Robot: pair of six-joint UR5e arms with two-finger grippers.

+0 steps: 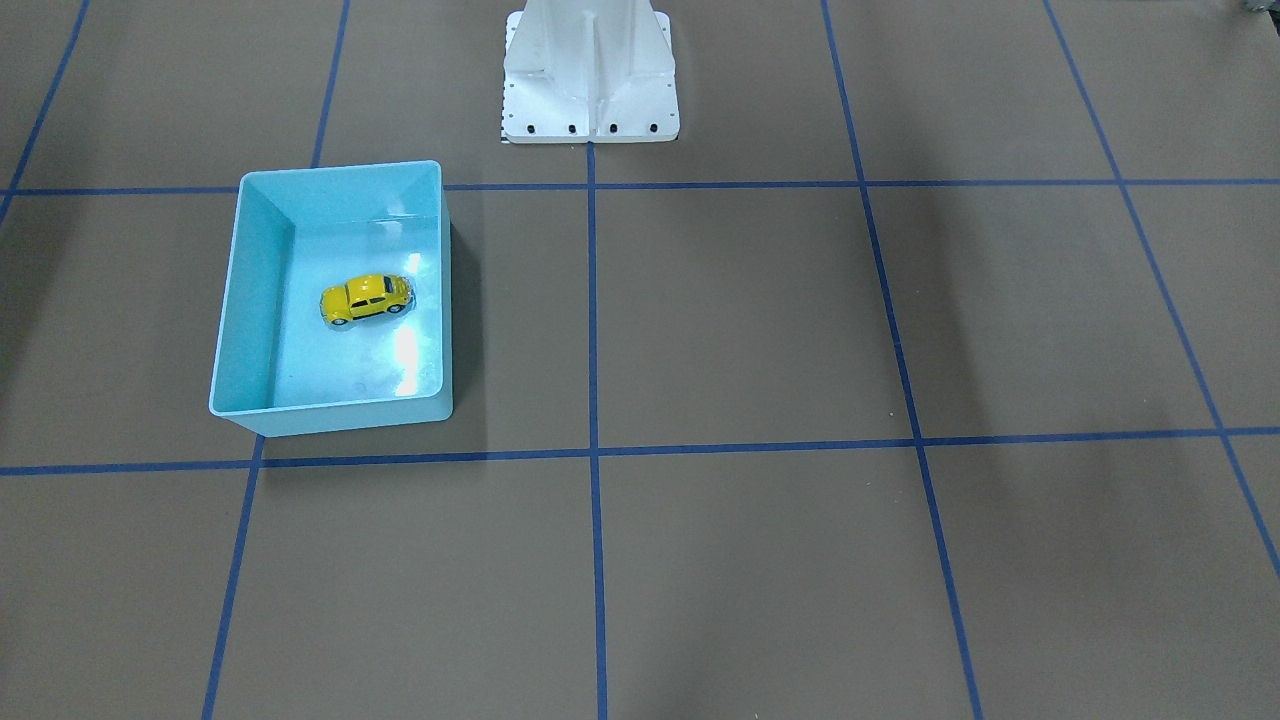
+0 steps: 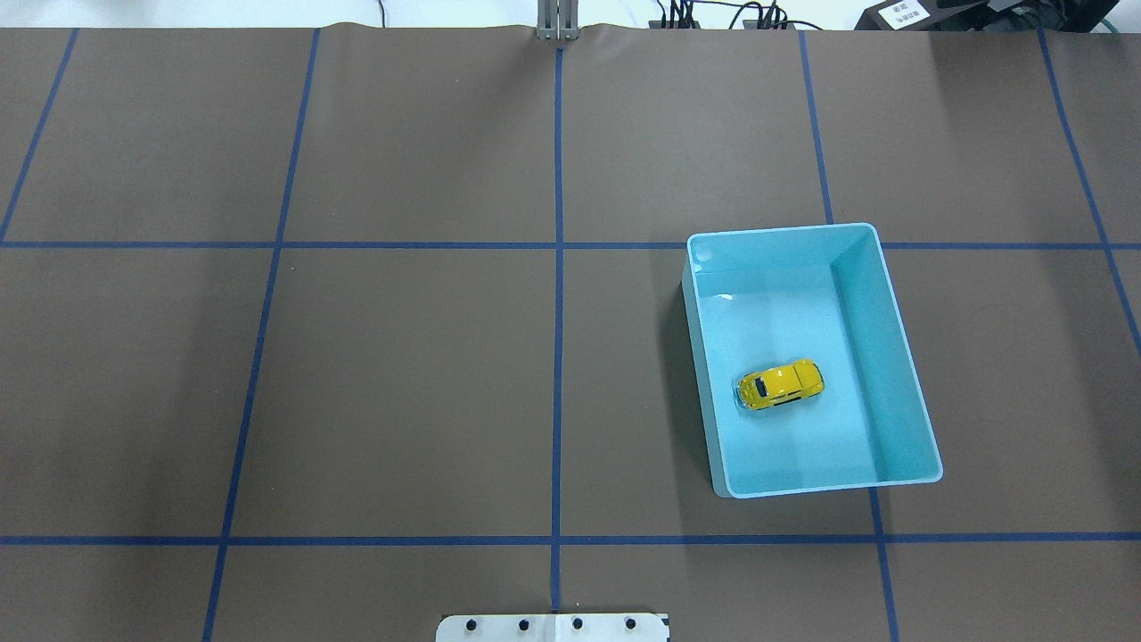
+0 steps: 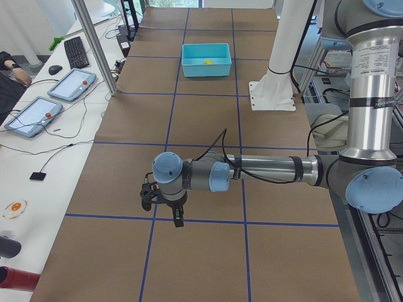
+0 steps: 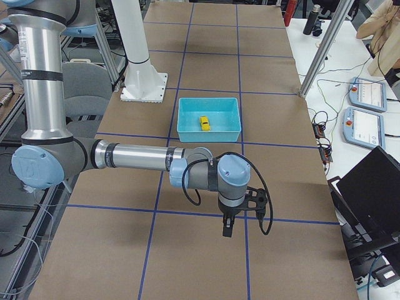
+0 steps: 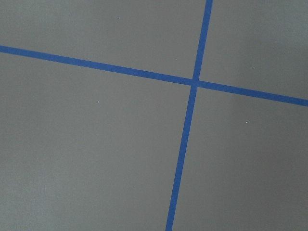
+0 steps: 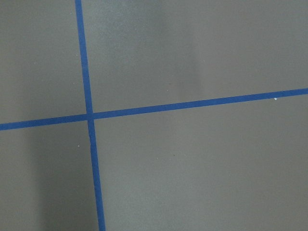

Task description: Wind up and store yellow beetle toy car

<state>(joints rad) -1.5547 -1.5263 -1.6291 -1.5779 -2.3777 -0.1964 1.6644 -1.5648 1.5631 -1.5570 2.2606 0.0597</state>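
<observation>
Left gripper [image 3: 165, 204] and right gripper [image 4: 240, 212] show only in the side views (both open). The robot base [image 1: 590, 80] is cut off at the front-facing view's top edge. In the left side view, the yellow beetle toy car [image 3: 208, 61] is a featureless speck.

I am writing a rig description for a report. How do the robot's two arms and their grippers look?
Both the left arm and right arm have silver metal tubes, grey joint housings and round light-blue joint caps. A black cable loops along each forearm to the wrist. The left gripper and right gripper are small and black.
</observation>
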